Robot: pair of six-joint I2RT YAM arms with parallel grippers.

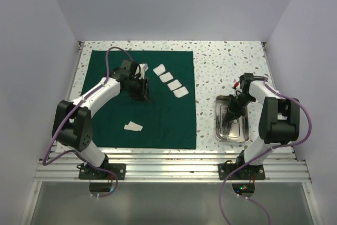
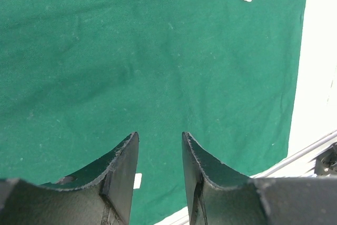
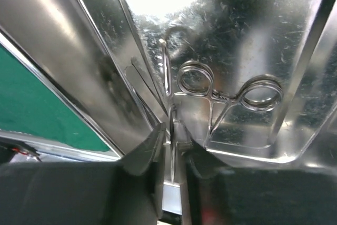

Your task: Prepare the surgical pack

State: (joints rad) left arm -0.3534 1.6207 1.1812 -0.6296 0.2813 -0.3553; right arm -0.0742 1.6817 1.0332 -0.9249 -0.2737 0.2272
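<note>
Looking down from the overhead camera, I see the dark green cloth [image 1: 110, 119] spread flat as a large square over the left part of the counter [image 1: 231, 61], its weave matte and faintly linty. On it, four white gauze squares [image 1: 170, 80] lie in a slanting row, and another piece sits near the front edge. My left claw [image 2: 159, 136] hovers over bare cloth with its dark, rough-edged fingers [image 2: 124, 167] apart and nothing between them. A corner of gauze shows at the top of that wrist view. To the right of the cloth, and apart from it, the small steel tray [image 1: 219, 125] sits on the counter, a shallow rectangle with rounded corners, its floor bright and finely scratched. My right claw [image 3: 172, 138] is down inside it, fingers drawn together and clamped on a slim steel instrument [image 3: 167, 85]. A ring-handled instrument [image 3: 224, 97] with two round loops lies flat on the tray floor just beside it. The counter is white, speckled like terrazzo, with ribbed aluminium rails [image 1: 168, 164] along its near edge and plain pale walls [image 1: 174, 3] on three sides.
</note>
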